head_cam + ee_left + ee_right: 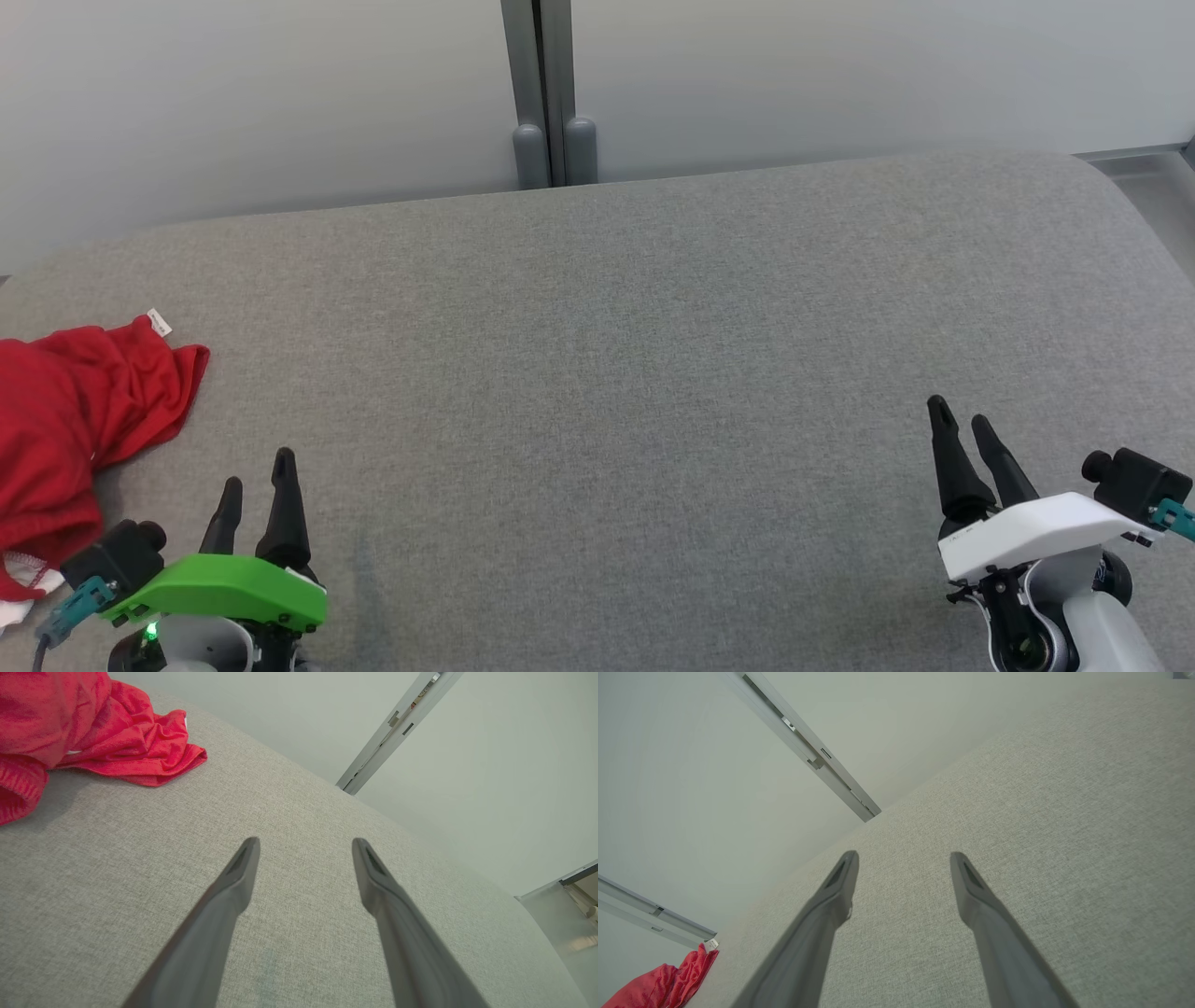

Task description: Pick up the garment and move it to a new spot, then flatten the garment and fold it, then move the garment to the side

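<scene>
Hugging cushion (597, 373) left edge: garment (84, 411)

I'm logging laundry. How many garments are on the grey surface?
1. A crumpled red garment lies at the left edge of the grey surface, left of the left gripper. It runs out of frame, so another could be hidden there.

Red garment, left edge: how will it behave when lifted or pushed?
Probably floppy: the red garment lies crumpled in soft folds, so it should drape. Pushed, it would likely bunch on the woven grey surface.
</scene>
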### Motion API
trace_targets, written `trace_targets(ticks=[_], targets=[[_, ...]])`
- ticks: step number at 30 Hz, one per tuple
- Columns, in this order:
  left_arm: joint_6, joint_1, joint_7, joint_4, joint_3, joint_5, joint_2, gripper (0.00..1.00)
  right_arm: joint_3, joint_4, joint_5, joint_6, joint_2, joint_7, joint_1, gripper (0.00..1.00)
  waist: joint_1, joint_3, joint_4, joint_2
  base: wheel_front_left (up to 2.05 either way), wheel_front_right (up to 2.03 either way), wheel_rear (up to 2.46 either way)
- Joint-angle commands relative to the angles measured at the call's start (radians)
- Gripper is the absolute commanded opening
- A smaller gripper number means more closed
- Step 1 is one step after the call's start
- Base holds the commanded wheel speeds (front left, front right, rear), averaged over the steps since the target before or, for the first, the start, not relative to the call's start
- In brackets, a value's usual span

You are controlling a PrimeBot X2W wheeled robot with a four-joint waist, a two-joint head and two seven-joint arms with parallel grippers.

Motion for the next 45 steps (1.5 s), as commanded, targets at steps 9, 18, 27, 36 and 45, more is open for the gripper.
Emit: trace_targets(ticks=[9,18,27,36,45], targets=[[0.017,-0.035,-0.034,-0.023,-0.046,0.134,0.040,1.00,0.009,-0.021,-0.156,0.000,-0.001,-0.036,-0.034,1.00,0.0000,0.003,-0.001,0.0000,0.00,0.00,0.00],[0.038,-0.040,-0.059,-0.015,-0.063,0.221,0.051,1.00,0.001,-0.028,-0.280,0.000,0.006,-0.061,-0.047,1.00,0.0000,0.009,0.000,0.0000,0.00,0.00,0.00],[0.042,-0.016,-0.082,-0.006,-0.050,0.295,0.037,1.00,0.000,-0.033,-0.344,0.000,0.006,-0.085,-0.022,1.00,0.0000,0.014,0.002,0.0000,0.00,0.00,0.00],[0.021,-0.008,-0.104,0.001,-0.033,0.385,0.016,1.00,0.007,-0.036,-0.415,0.000,0.005,-0.106,-0.019,1.00,0.0000,0.012,-0.004,0.0000,0.00,0.00,0.00],[0.008,0.005,-0.124,0.029,-0.022,0.459,-0.010,1.00,0.008,-0.020,-0.493,0.000,0.004,-0.127,-0.011,1.00,0.0000,0.013,-0.011,0.0000,0.00,0.00,0.00]])
